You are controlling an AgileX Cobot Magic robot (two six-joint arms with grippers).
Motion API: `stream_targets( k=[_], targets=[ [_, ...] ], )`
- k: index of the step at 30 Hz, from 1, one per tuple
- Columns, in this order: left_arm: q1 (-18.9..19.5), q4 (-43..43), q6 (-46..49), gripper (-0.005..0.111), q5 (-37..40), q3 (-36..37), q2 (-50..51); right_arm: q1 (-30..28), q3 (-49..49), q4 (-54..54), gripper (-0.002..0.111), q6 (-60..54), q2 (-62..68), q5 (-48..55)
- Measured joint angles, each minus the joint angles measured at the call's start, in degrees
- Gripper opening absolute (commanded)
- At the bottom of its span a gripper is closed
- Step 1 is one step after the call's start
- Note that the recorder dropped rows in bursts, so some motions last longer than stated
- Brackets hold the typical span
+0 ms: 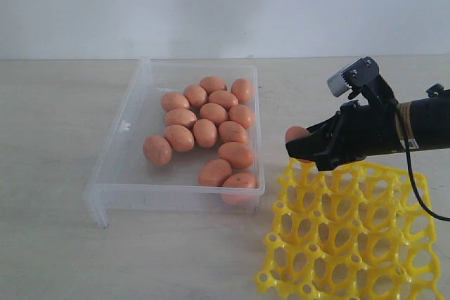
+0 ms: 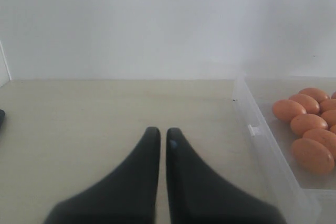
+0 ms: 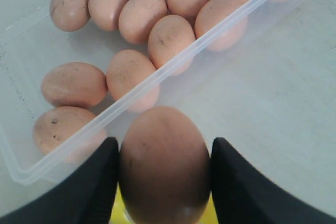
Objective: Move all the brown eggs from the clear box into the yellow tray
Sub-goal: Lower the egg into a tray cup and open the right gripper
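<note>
Brown egg (image 3: 164, 163) — in right gripper (image 1: 302, 148)

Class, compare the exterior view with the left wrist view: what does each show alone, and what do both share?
Only the exterior view shows the yellow tray and the right end effector gripping one brown egg above its corner. Only the left wrist view shows the left end effector, shut and empty. Both show the table and the clear box holding brown eggs.

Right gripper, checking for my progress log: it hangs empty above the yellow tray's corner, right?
Not empty: the right gripper is shut on a brown egg above the corner of the yellow tray. The right wrist view shows the egg between its fingers.
</note>
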Motion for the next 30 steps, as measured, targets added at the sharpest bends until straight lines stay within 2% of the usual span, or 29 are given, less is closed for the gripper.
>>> stream_targets(
  k=[1, 3, 21, 27, 30],
  targets=[
    [0.0, 0.0, 0.0, 0.004, 0.0, 0.0, 0.0, 0.0, 0.0, 0.0, 0.016, 0.0, 0.0, 0.0],
    [0.0, 0.0, 0.0, 0.004, 0.0, 0.0, 0.0, 0.0, 0.0, -0.2, 0.020, 0.0, 0.0, 0.1],
    [0.0, 0.0, 0.0, 0.004, 0.0, 0.0, 0.0, 0.0, 0.0, -4.5, 0.020, 0.4, 0.0, -1.2],
    [0.0, 0.0, 0.0, 0.004, 0.0, 0.0, 0.0, 0.0, 0.0, -5.4, 0.050, 0.4, 0.0, -1.3],
    [0.0, 0.0, 0.0, 0.004, 0.0, 0.0, 0.0, 0.0, 0.0, -5.6, 0.050, 0.4, 0.0, -0.8]
  ],
)
